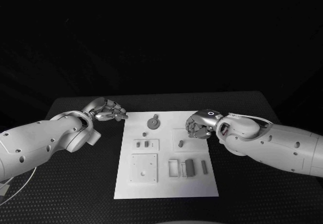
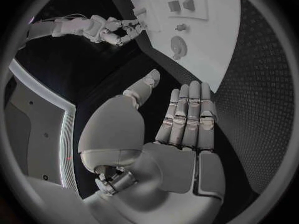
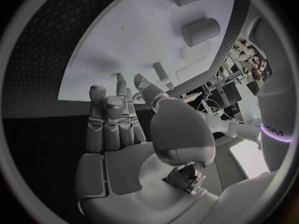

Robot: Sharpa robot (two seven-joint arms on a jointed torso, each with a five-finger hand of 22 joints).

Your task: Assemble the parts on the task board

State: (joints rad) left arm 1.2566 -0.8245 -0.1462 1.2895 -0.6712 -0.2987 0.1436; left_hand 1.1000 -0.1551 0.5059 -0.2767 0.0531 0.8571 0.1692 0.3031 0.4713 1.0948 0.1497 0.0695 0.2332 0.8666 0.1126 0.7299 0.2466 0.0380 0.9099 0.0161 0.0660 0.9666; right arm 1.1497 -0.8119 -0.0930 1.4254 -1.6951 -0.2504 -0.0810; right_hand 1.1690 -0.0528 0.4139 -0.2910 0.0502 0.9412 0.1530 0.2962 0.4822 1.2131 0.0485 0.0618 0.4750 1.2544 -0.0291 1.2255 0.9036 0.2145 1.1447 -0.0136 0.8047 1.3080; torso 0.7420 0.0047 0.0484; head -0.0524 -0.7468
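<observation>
My left hand hovers over the black bench just off the far left corner of the task board. My left wrist view shows its fingers straight and side by side, thumb set apart, with nothing in the palm: it is open and empty.

My right hand hangs above the board's right edge, near its far end. In my right wrist view the fingers are partly curled with the thumb apart from them and no part between them, so this hand too is open and holds nothing.

The board lies flat in the middle of the bench, between my two arms. On it, a round disc part sits near the far edge, a small oval part lies just below my right hand, and two small pieces stand in a raised oblong block on the left side. Nearer to me a flat square plate lies at the left, and beside it to the right a dark block and a slim dark bar lie upright in line with the board's length.
</observation>
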